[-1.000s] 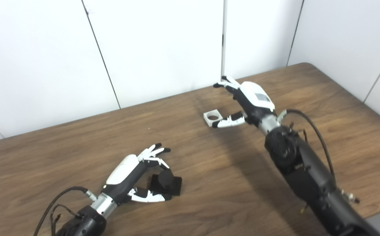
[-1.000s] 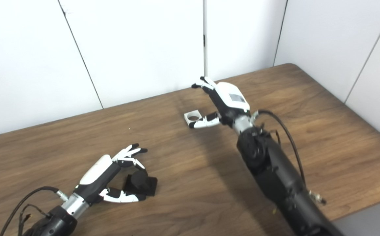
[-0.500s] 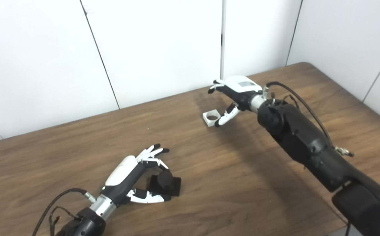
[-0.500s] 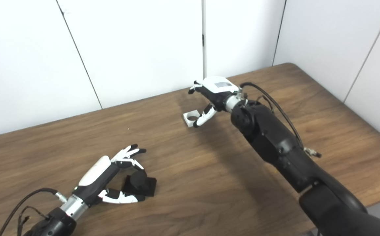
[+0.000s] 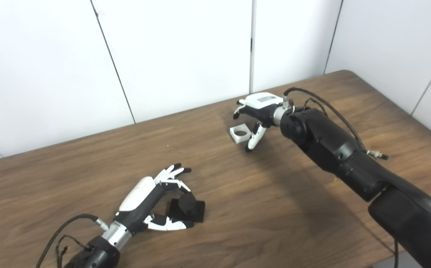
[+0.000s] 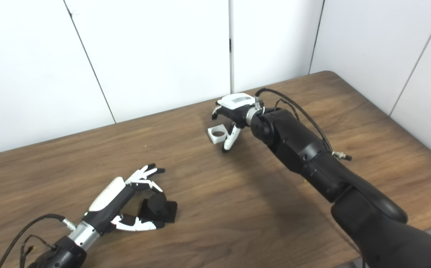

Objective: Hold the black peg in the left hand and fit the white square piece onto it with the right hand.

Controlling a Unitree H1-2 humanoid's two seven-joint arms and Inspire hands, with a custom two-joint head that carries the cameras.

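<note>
The black peg (image 5: 187, 207) stands on its flat black base on the wooden table (image 5: 260, 208), in the lower left of the frame. The left hand (image 5: 152, 199) lies low on the table around it, its fingers (image 5: 174, 174) spread apart and arched over the peg's far side while the thumb lies along the near edge of the base; whether any of them touch the peg cannot be told, and the peg is not lifted.

The white square piece (image 5: 240, 133), with a round hole through it, lies flat on the table above the middle of the frame, well apart from the peg. The right hand (image 5: 257, 111) hangs over it, palm downward, its fingers apart and holding nothing. Its thumb points down just beside the piece's right edge.
</note>
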